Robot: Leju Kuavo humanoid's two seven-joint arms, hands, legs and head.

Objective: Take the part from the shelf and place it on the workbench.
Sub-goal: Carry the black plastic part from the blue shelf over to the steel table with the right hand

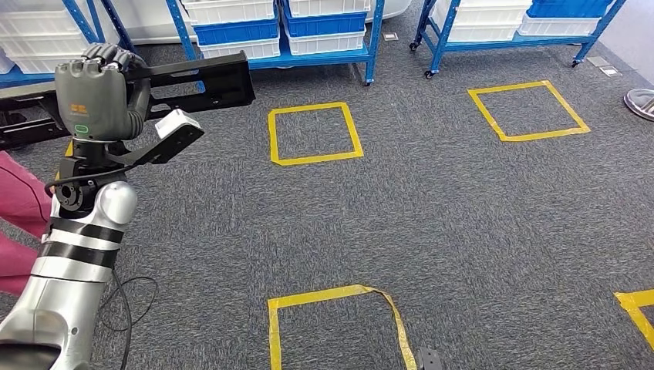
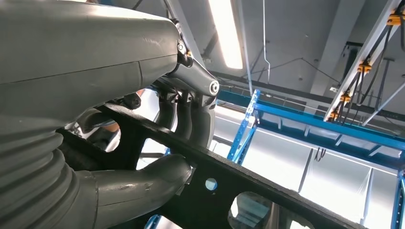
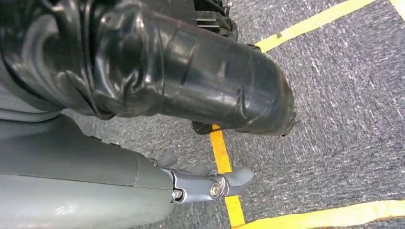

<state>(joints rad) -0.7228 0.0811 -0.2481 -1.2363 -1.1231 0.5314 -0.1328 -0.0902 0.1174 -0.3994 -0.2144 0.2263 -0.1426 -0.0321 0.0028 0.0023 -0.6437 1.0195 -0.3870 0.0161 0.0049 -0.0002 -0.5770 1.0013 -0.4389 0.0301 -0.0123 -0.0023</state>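
Pickup was judged complete — left hand point(image 1: 104, 89) gripped the black part point(image 1: 202, 80), raised clear of the blue shelf point(image 1: 324, 55) behind it — while placement on a workbench remained; right hand was empty.

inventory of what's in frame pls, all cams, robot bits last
part: one, black, long flat bar with cut-out holes, held in the left hand above the carpet
shelving racks: three, blue frames, along the far edge of the floor
bins: several, white and blue, on the racks
tape squares: two whole, two partly cut off, yellow, on the grey carpet
round object: one, grey, at the right edge of the head view; cannot tell what it is
person's clothing: pink, at the left edge of the head view
cable: one, black, looped on the carpet by the left arm
left hand: grey, grips the part
right hand: grey, hangs over the carpet, holds nothing
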